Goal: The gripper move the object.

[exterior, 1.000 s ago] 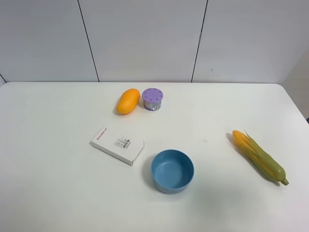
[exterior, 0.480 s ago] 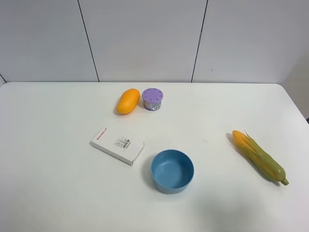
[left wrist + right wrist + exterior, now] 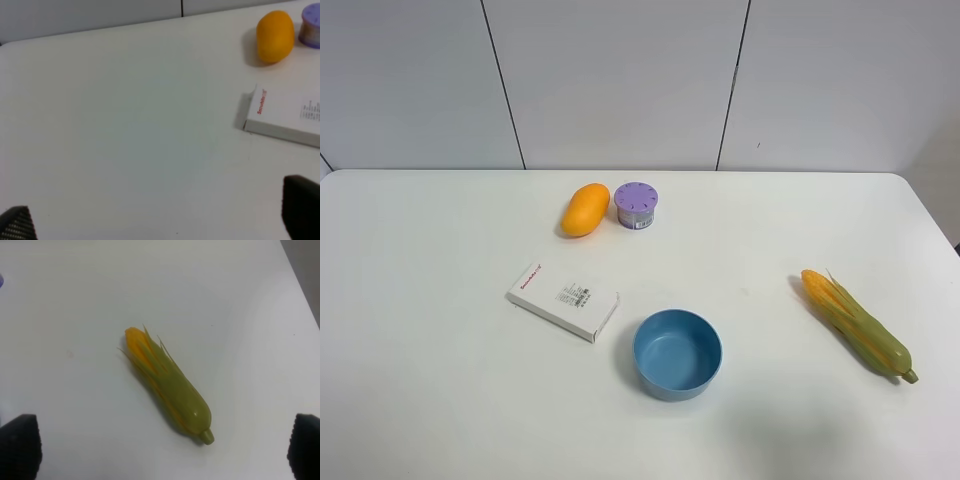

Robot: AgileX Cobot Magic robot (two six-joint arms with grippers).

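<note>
Your left hand point(image 3: 160, 220), fingers spread and empty, hangs near the carton point(image 3: 563, 301) lying flat on the worktop point(image 3: 440, 400) beside the bowl point(image 3: 677, 354); a careless approach could shove it into that bowl.

On the table point(image 3: 440, 400), the carton point(image 3: 563, 301) lies left of centre, with the bowl point(image 3: 677, 354) just beside it to the right and nearer the front edge. Behind them, toward the wall point(image 3: 620, 80), the mango point(image 3: 585, 209) sits just left of the round container point(image 3: 636, 204). The corn point(image 3: 856, 324) lies well apart at the right side.
</note>
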